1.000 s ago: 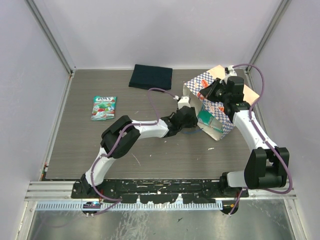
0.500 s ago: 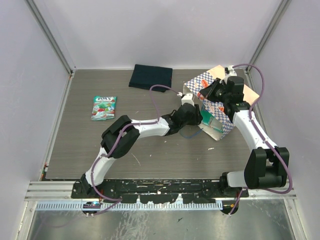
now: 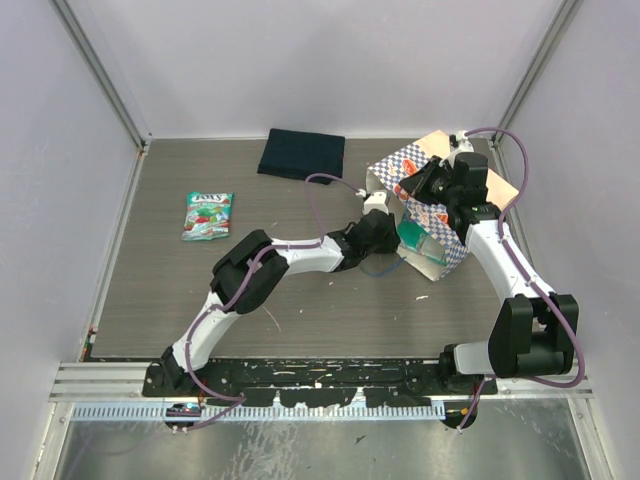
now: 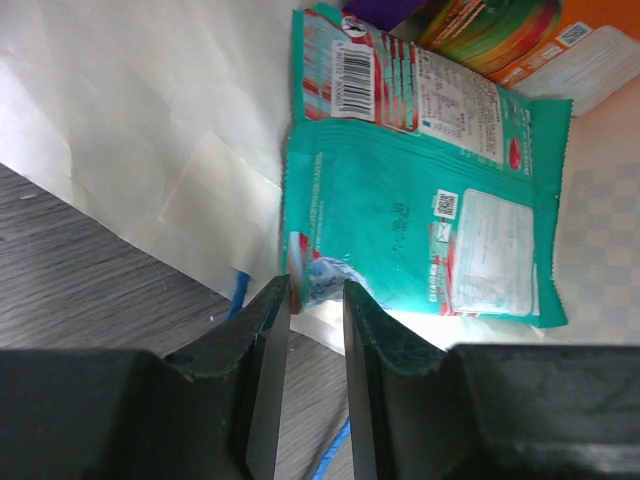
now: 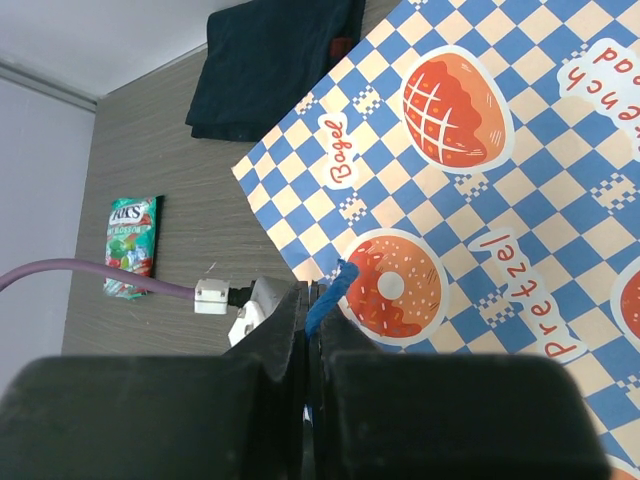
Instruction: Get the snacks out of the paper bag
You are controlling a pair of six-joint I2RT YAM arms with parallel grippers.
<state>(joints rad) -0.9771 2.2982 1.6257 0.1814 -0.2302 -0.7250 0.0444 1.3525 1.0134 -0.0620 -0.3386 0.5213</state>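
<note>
The checkered paper bag (image 3: 398,163) lies on its side at the right, its mouth facing left. My right gripper (image 3: 422,185) is above it, shut on the bag's blue cord handle (image 5: 336,284) and holding up the top wall (image 5: 480,200). My left gripper (image 3: 386,228) is at the bag's mouth. In the left wrist view its jaws (image 4: 316,290) stand narrowly open with the corner of a teal pouch (image 4: 420,200) between the tips. That pouch lies on the cream inside wall (image 4: 140,100). Orange (image 4: 490,25) and purple (image 4: 385,10) pouches lie deeper in. Another teal pouch (image 3: 207,215) lies on the table at the left.
A dark navy folded cloth (image 3: 301,153) lies at the back centre of the grey wood table. The second blue cord handle (image 3: 378,268) trails on the table under my left gripper. Walls with metal posts close in the left, back and right sides.
My left gripper has barely moved; it was already at the bag's mouth. My right gripper and the bag have stayed put.
</note>
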